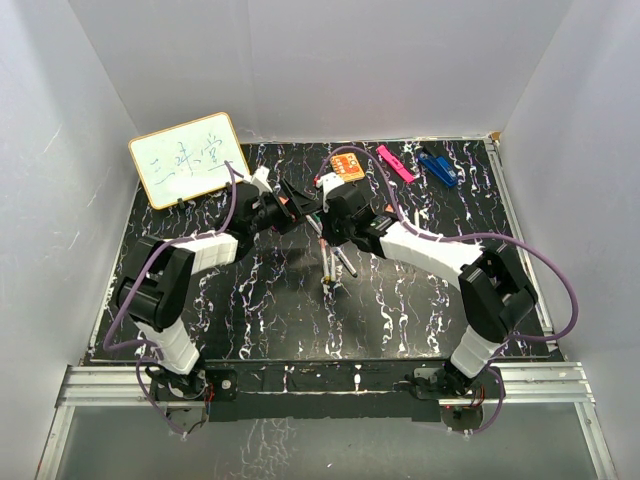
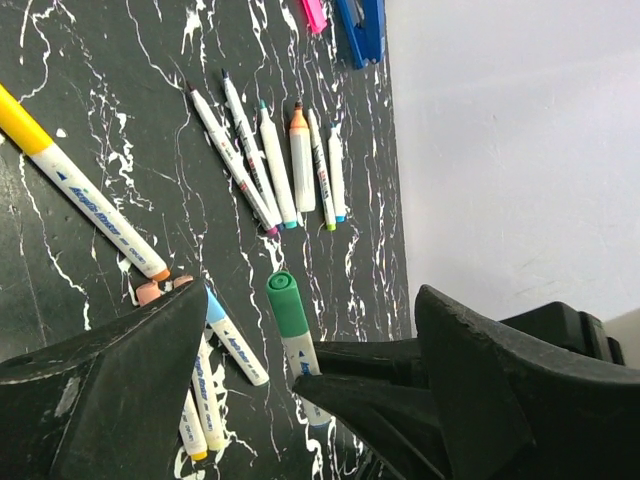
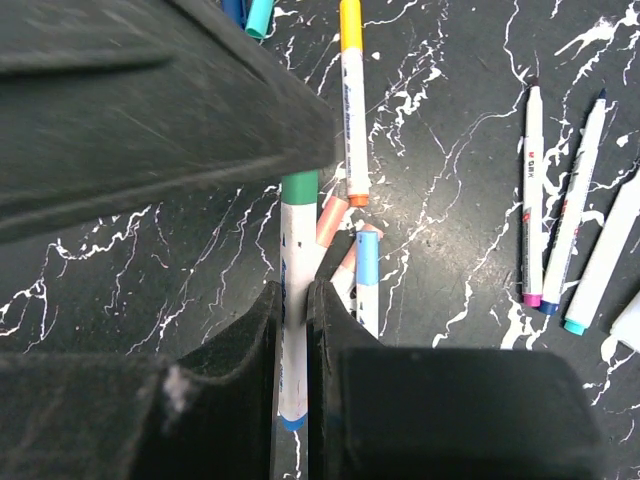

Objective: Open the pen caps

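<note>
My right gripper (image 3: 292, 290) is shut on the white barrel of a pen (image 3: 290, 350) and holds it above the table. The pen's green cap (image 2: 286, 303) sticks out between the wide-apart fingers of my left gripper (image 2: 312, 300), which is open and touches nothing. Both grippers meet at the table's middle back, left gripper (image 1: 290, 208) beside right gripper (image 1: 322, 215). Below lie a yellow-capped pen (image 2: 80, 190), a blue-capped pen (image 2: 232, 335) and a row of several uncapped pens (image 2: 280, 160). Peach-capped pens lie beside them.
A pink clip (image 2: 313, 14) and a blue clip (image 2: 362, 28) lie at the back right of the black marbled table (image 1: 420, 300). An orange card (image 1: 346, 170) lies behind the grippers. A small whiteboard (image 1: 188, 158) leans at the back left. White walls enclose the table.
</note>
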{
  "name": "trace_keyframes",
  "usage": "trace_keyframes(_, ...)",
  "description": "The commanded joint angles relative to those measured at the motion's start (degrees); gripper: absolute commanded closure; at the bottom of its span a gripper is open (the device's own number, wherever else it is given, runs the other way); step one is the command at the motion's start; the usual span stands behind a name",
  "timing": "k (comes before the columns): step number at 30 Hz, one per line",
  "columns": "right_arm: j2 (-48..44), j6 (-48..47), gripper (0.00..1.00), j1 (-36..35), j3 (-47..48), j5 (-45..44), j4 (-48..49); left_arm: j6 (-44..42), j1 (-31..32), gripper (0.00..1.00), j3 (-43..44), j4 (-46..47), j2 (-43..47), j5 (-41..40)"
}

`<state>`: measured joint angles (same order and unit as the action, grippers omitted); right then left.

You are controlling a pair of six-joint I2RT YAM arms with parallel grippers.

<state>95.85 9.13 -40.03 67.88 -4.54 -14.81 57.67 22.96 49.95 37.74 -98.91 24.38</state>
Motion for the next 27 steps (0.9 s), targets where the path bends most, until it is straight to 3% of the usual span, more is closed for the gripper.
trace_keyframes(1, -3.1, -0.1, 1.00, -0.7, 3.1, -0.1, 2.7, 0.3, 1.0, 0.18, 2.0, 2.2, -0.5, 1.4)
trace_keyframes(8, -3.4, -0.2, 1.00, -1.4, 3.2, 0.6, 3.2, 0.8, 1.6, 0.25, 2.1, 3.2, -1.6, 1.9)
trace_keyframes(27, -4.6, -0.9, 1.00, -2.0, 3.2, 1.7, 3.9, 1.4, 2.0, 0.67, 2.4, 5.1, -2.9, 3.0)
